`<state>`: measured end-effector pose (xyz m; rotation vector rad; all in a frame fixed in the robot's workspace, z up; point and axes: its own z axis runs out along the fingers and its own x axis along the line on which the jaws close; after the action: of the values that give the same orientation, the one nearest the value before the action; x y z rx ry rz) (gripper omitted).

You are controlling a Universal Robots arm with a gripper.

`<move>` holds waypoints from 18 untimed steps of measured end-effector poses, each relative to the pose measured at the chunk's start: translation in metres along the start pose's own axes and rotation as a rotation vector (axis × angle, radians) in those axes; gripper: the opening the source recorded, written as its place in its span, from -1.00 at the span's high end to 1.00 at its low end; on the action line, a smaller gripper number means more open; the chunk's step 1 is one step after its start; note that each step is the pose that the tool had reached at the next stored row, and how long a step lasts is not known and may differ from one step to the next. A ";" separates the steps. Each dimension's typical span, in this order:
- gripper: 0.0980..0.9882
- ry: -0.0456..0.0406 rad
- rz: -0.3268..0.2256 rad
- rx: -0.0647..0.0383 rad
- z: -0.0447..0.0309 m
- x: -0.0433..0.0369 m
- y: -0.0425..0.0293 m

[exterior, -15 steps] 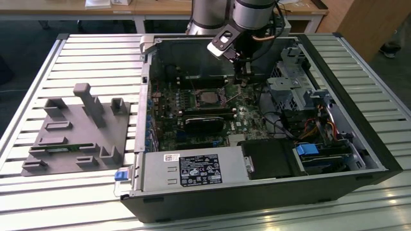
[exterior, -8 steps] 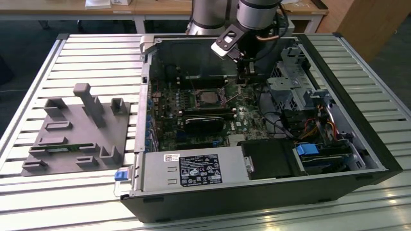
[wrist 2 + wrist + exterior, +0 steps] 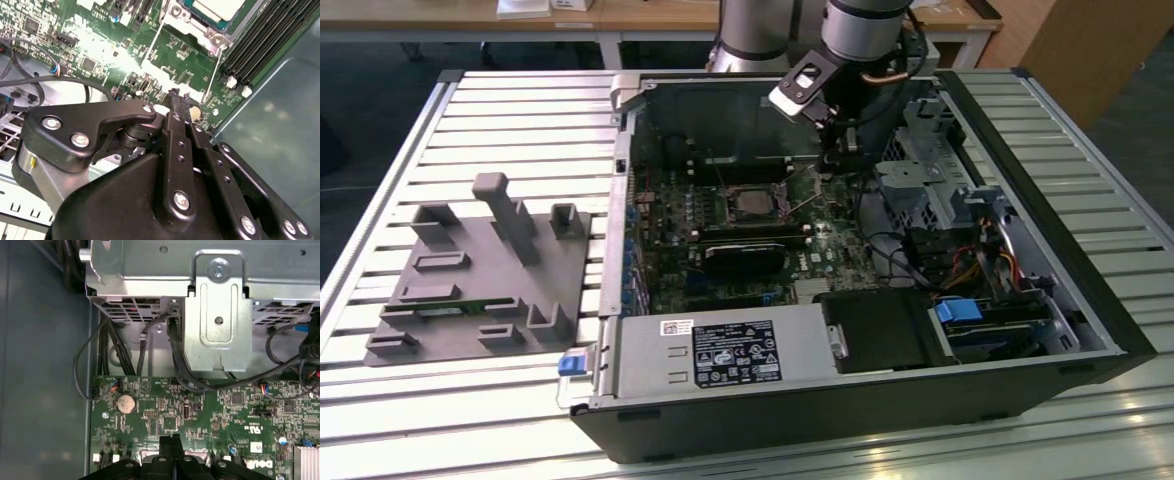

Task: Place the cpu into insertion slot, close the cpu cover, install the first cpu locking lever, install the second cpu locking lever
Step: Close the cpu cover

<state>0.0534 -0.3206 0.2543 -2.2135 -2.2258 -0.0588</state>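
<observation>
Cpu (image 3: pixel 750 203) lies in its socket on the board (image 3: pixel 834 255), with the cover (image 3: pixel 197 29) framing it. Just to the exterior view's right of it, the gripper (image 3: pixel 833 173) reaches down close over the board. Its fingers (image 3: pixel 172 130) are pressed together, with nothing visible between them in both wrist views.

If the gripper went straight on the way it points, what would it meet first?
The black gripper would probably meet the green circuit board beside the silvery cpu cover; depth unclear.
</observation>
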 end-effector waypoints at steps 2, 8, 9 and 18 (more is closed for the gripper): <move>0.96 0.0000 0.000 0.001 0.0007 0.0007 0.0029; 0.96 0.0000 0.000 0.002 0.0031 0.0023 0.0114; 0.96 0.0000 0.000 0.003 0.0041 0.0025 0.0122; 0.96 -0.0003 0.000 0.005 0.0138 0.0026 0.0129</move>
<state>0.0667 -0.3175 0.2409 -2.2114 -2.2234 -0.0531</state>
